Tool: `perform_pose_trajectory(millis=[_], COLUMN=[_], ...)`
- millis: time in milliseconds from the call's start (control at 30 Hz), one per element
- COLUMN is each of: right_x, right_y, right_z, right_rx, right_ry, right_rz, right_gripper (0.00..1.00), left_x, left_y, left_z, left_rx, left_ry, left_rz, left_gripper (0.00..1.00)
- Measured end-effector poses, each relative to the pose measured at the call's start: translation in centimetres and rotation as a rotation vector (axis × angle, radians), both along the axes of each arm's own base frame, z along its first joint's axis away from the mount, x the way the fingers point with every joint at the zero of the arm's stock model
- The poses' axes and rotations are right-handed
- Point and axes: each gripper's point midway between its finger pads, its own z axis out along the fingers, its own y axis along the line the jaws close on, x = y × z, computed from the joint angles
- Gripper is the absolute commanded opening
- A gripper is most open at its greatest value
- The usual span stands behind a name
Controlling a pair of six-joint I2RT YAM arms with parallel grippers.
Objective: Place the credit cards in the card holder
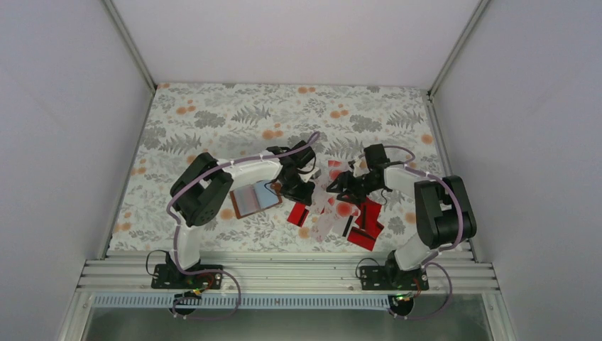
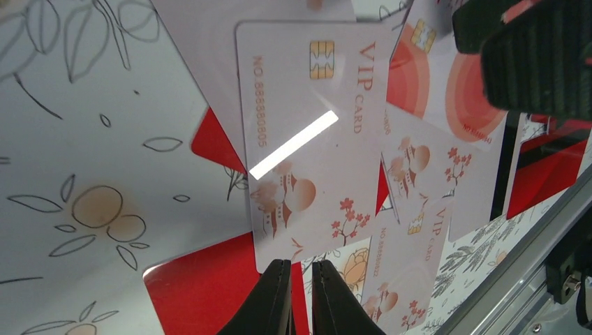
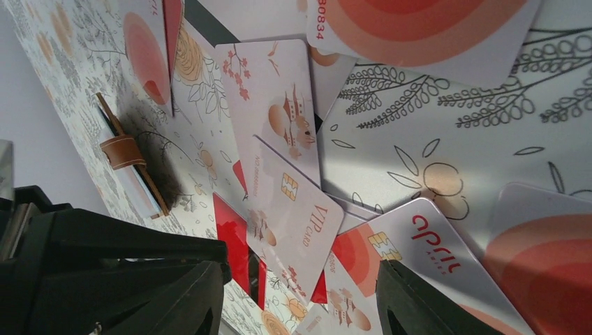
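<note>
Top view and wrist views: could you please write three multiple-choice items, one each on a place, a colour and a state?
1. Where is the card holder? A far table edge; B left of the cards; C on the cards.
2. What colour is the card at the left gripper's tips? A white; B red; C blue.
3. How is the right gripper? A shut on a red card; B shut on the holder; C open.
B, seen in the top view; A, a white VIP card; C, its fingers stand wide apart, empty.
</note>
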Motion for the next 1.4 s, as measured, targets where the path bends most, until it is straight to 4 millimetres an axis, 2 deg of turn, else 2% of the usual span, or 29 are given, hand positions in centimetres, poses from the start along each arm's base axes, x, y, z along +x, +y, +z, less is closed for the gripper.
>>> perform_pose_trajectory(millis=[367, 667, 1033, 1167, 1400], right_x=[0.6, 0.8, 1.1, 1.5, 3.5], right_y=[0.6, 1.1, 1.4, 1.5, 2.1], right_z=[0.0, -0.6, -0.7, -0.3, 1.4], right_rx=[0.043, 0.066, 0.090, 0.096, 0.116], right_ry=[-0.013, -0.006, -0.036, -0.059, -0.148], right_rz=[0.045, 0.082, 0.120, 0.132, 0.154], right_gripper=[0.56, 0.56, 0.54, 0.53, 0.53], left_x=[-0.4, -0.6, -0.7, -0.6, -0.7], left_y=[0.2, 0.4, 0.3, 0.3, 0.2], left_z=[-0.5, -1.9, -2.1, -2.1, -2.2], left_rx=[0.032, 0.061, 0.055, 0.052, 0.051], left_ry=[-0.012, -0.006, -0.007, -0.009, -0.011], left_rz=[-0.008, -0.016, -0.025, -0.025, -0.026], left_gripper=[0.09, 0.09, 0.06, 0.05, 0.04])
